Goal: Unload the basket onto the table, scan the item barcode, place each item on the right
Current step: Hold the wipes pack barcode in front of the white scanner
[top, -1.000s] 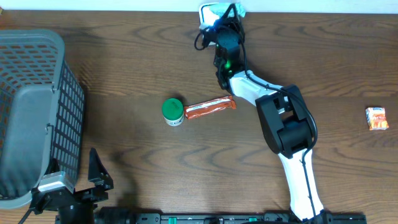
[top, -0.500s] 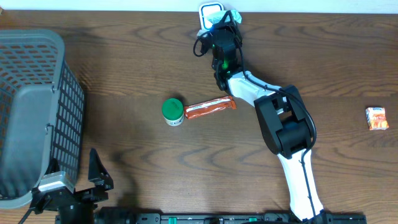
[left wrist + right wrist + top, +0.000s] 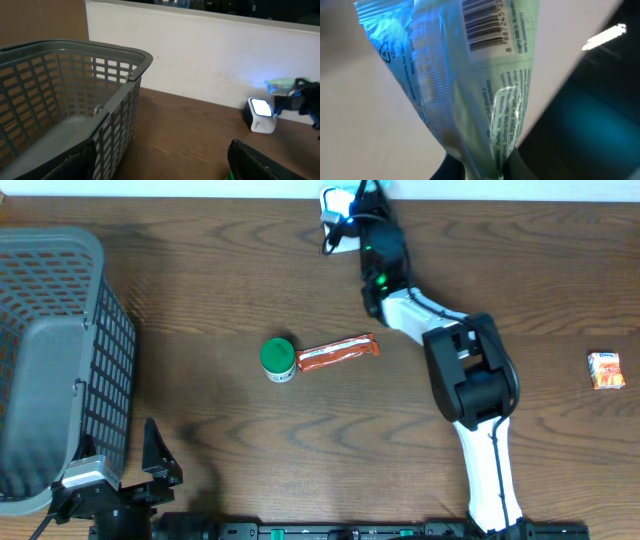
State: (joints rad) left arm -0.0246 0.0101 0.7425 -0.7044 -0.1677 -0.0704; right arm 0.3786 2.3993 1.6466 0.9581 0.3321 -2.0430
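Packet (image 3: pixel 485 90): gripping it tight in right gripper (image 3: pixel 481 169), swinging it rightward to just beside scanner (image 3: pixel 261 114), bathing barcode (image 3: pixel 482 22) in blue light, likely scanning; leaving left gripper (image 3: pixel 165 167) released.

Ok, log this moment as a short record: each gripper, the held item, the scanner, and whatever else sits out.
right gripper: shut on the pale green packet
barcode: visible on the packet in the right wrist view
scanner: lit, at the far edge of the table, packet held close beside it
left gripper: open, holding nothing, next to the grey basket
mid-table: green-lidded jar beside an orange bar
right side: small orange packet, alone
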